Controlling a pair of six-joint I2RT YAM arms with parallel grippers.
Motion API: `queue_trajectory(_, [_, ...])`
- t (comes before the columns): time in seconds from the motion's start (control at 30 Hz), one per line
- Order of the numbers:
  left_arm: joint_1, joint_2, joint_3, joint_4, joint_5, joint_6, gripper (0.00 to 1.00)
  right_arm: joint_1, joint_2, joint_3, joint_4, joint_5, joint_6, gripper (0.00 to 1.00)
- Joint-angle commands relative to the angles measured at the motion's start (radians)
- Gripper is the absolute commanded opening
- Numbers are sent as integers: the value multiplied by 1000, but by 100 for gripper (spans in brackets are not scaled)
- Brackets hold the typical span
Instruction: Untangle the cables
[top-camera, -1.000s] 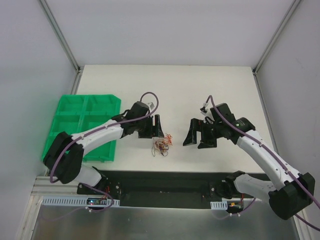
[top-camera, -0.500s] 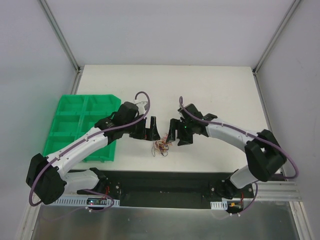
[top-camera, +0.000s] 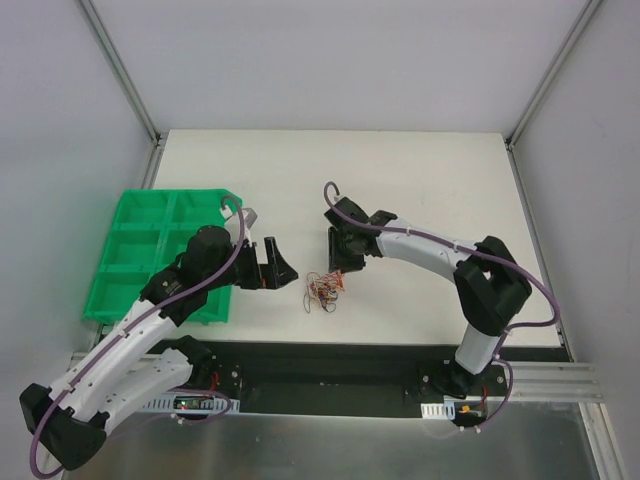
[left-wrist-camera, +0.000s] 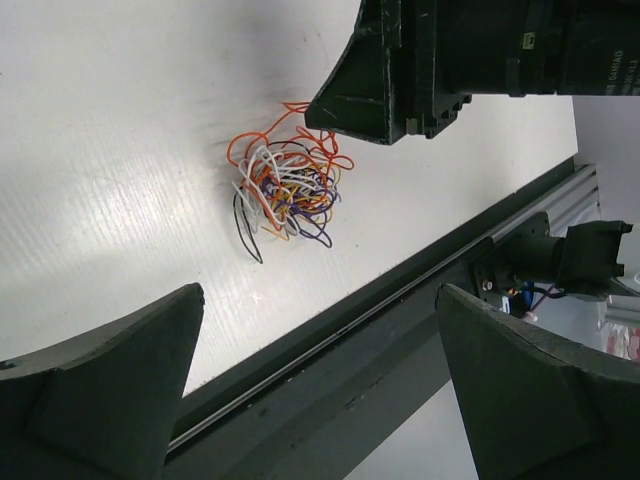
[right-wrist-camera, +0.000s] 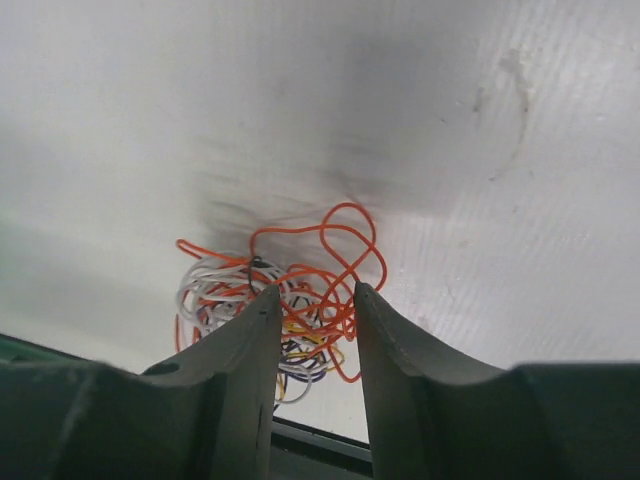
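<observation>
Right claw (right-wrist-camera: 317, 300): fingers drawn close with a narrow gap, tips lowered onto the far edge of the cables (right-wrist-camera: 225, 290). Orange loops lie in the gap; whether they are pinched cannot be told. Left claw (left-wrist-camera: 318, 325): released, fingers spread wide with nothing between them, held to the left of the tangle and apart from it. The cables form one small clump of orange, white and dark strands on the white bench (top-camera: 430, 180), near its front edge, between the two claws. A green tray (top-camera: 150, 240) lies at the bench's left edge.
</observation>
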Motion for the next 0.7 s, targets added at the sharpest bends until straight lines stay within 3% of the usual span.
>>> queue_trajectory(0.0, [6,21,8,3,38,23,99,8,25,24,-94,80,-13,33])
queue_trajectory(0.03, [6,33,13,3,55,29,99,9,23,24,-99,83,-19,28])
queue_trajectory(0.13, [6,77,18,3,124,30,96,11,0,45,-140,103,-28,1])
queue_trajectory(0.3, [6,142,1,20,233,24,95,21,-125,78,-200,94,-27,0])
queue_trajectory(0.4, [6,220,-13,60,294,41,99,20,-190,93,-229,54,-12,0])
queue_trajectory(0.53, [3,381,41,60,279,66,99,21,-241,90,-223,-49,17,0])
queue_trajectory(0.67, [-22,553,117,60,265,70,99,26,-288,82,-220,-55,42,0])
